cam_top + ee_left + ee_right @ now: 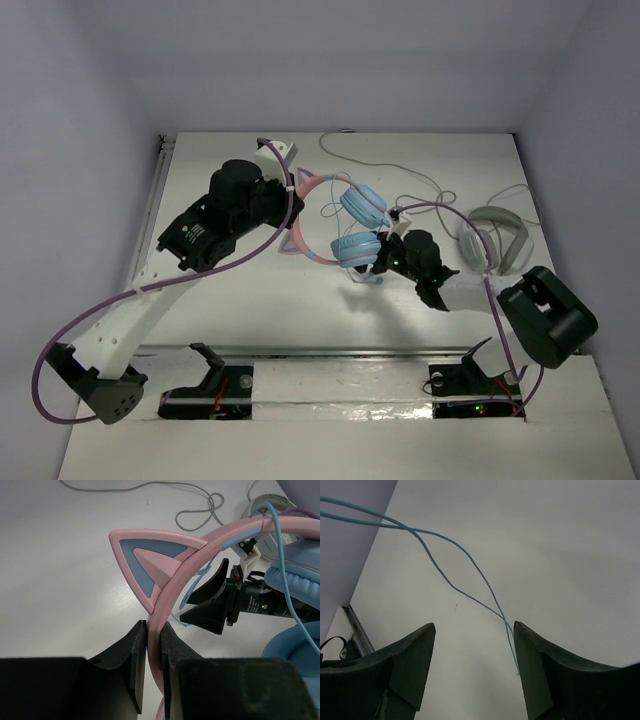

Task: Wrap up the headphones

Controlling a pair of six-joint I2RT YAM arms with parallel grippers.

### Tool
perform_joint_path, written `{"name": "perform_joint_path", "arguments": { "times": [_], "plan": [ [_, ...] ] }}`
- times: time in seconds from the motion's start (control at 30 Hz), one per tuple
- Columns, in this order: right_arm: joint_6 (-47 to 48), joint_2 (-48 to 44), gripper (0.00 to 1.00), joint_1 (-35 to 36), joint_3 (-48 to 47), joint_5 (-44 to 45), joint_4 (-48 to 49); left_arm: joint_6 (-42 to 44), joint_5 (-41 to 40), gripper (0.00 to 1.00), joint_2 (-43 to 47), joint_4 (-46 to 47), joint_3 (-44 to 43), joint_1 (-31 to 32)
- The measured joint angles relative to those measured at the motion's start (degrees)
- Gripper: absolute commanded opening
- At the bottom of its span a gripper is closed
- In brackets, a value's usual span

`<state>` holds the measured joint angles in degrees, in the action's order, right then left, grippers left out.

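The bench (300, 310) is plain matte white, and bare over most of its near half. It sits in a booth of pale lilac-grey walls (340, 60) that close it in at the back and on both sides. A perforated metal rail (155, 200) runs along its left edge, and a shiny strip (340, 375) crosses the near edge by the arm bases.

The headphones (362, 205) are near the middle of the bench, between the two arms. The blue cups point toward the right arm and the pink band arcs to the left.

The left claw (153, 645) is closed tight on the band just under a cat ear, its fingers pressed flat to either side. The right claw (474, 627) is spread wide and grips nothing. It sits just beside the lower cup in the top view.

The thin blue cable (410, 529) hangs in two strands above the bench. It drops down along the inner face of one right finger, and whether it touches that finger cannot be told.

A white-grey set (500, 240) lies at the bench's right side. A grey lead (90, 489) loops loosely over the far part of the bench.
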<state>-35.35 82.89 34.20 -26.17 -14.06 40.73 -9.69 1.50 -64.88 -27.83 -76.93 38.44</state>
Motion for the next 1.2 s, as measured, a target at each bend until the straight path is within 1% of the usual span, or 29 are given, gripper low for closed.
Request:
{"name": "perform_joint_path", "arguments": {
  "times": [0.13, 0.23, 0.47, 0.5, 0.53, 0.57, 0.6, 0.63, 0.7, 0.73, 0.9, 1.0, 1.07, 1.2],
  "plan": [
    [1.0, 3.9, 0.68, 0.0, -3.3, 0.1, 1.0, 0.0, 0.4, 0.00, 0.0, 0.1, 0.0, -0.3],
    [1.2, 8.6, 0.66, 0.0, -6.5, -0.3, 3.7, 0.0, 0.7, 0.00, 0.0, 0.1, 0.0, -0.3],
    [-0.3, 17.9, 0.66, 0.0, -8.8, -3.3, 9.2, 0.0, 1.5, 0.00, -0.6, 0.2, -0.2, -0.3],
    [-0.6, 19.0, 0.66, 0.0, -9.2, -3.8, 9.8, 0.0, 1.6, 0.00, -0.8, 0.2, -0.4, -0.3],
    [-0.7, 19.8, 0.62, 0.0, -9.6, -4.2, 10.2, 0.0, 1.6, 0.00, -1.0, 0.2, -0.6, -0.4],
    [-1.0, 20.5, 0.59, 0.0, -10.0, -4.5, 10.7, 0.0, 1.6, 0.00, -1.1, 0.2, -0.7, -0.5],
    [-1.2, 21.1, 0.53, 0.0, -10.4, -4.9, 11.4, 0.0, 1.6, 0.00, -1.3, 0.2, -0.8, -0.6],
    [-1.6, 21.5, 0.33, 0.0, -10.6, -5.3, 12.4, 0.0, 1.6, 0.00, -1.4, 0.2, -0.9, -0.7],
    [-2.4, 22.2, 0.14, 0.0, -11.1, -6.0, 14.4, 0.0, 1.6, 0.00, -1.5, 0.2, -0.9, -0.7],
    [-3.1, 22.6, 0.00, 0.0, -11.3, -6.4, 15.3, 0.0, 1.6, 0.00, -1.7, 0.2, -1.0, -0.7],
    [-5.4, 22.7, 0.00, 0.5, -11.5, -6.7, 16.8, 0.0, 1.1, 0.00, -4.4, 0.3, -3.6, -1.8],
    [-7.2, 19.5, 0.00, 3.0, -8.3, -4.0, 16.4, -0.2, 0.5, 0.00, -6.8, 0.3, -6.6, -4.3],
    [-8.7, 15.8, 0.00, 5.8, -4.9, -1.8, 15.7, -0.5, 0.0, 0.00, -8.5, 0.6, -8.6, -6.8],
    [-11.0, 9.1, 0.00, 14.1, -0.7, 2.8, 12.8, -1.2, -2.5, 0.00, -11.0, 1.5, -10.6, -10.2]
  ]
}}
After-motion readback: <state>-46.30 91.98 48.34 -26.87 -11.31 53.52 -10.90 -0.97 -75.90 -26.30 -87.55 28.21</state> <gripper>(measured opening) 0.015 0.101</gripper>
